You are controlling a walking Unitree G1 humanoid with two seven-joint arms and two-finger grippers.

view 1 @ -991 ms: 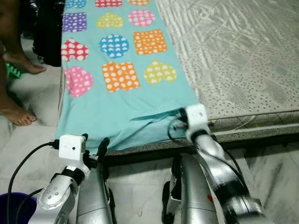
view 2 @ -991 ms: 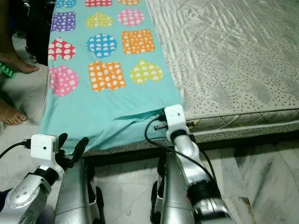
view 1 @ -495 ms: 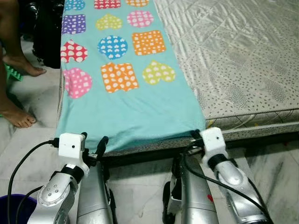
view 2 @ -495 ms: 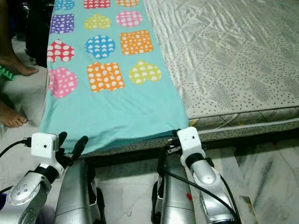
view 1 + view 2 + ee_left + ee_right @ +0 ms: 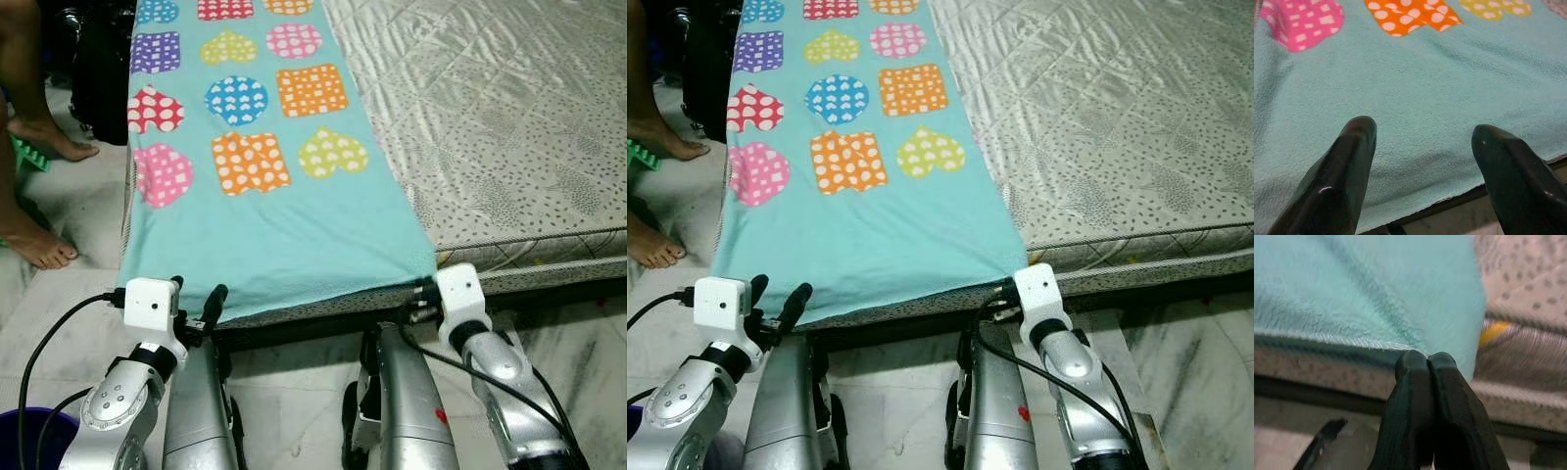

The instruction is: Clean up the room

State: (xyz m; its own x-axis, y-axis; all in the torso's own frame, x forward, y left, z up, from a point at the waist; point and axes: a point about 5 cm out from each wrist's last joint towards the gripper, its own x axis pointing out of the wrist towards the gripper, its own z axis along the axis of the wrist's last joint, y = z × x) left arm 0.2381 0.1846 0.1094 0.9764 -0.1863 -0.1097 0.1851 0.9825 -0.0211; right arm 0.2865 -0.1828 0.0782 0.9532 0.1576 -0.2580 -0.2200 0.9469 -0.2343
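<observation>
- Blanket (image 5: 265, 186) first: we are looking at a turquoise fleece with dotted hearts and squares, lying along the left side of the mattress (image 5: 490, 117), its long axis running from 6 o'clock at our feet up toward 12 o'clock.
- Its near hem is draping just over the mattress edge, and both near corners are lying straight ahead of our arms, one at about 7 o'clock and one at about 5 o'clock in the head views.
- We are pinching the 5 o'clock corner with the right gripper (image 5: 423, 291); in the right wrist view its fingers (image 5: 1425, 382) are pressed tight together with a fold of fleece caught at their tips.
- We are holding the left gripper (image 5: 774, 294) with its fingertips past the hem at 7 o'clock, its fingers (image 5: 1347, 161) spread wide with the fabric edge lying across the gap between them, not touching as far as we can tell.
- We judge the left arm to be the nearer one for the free corner: the hem is lying behind its fingertips, so a short reach and a close should take it.
- A person's bare feet (image 5: 44, 245) are standing on the floor at 9 o'clock, well apart from the arms.
</observation>
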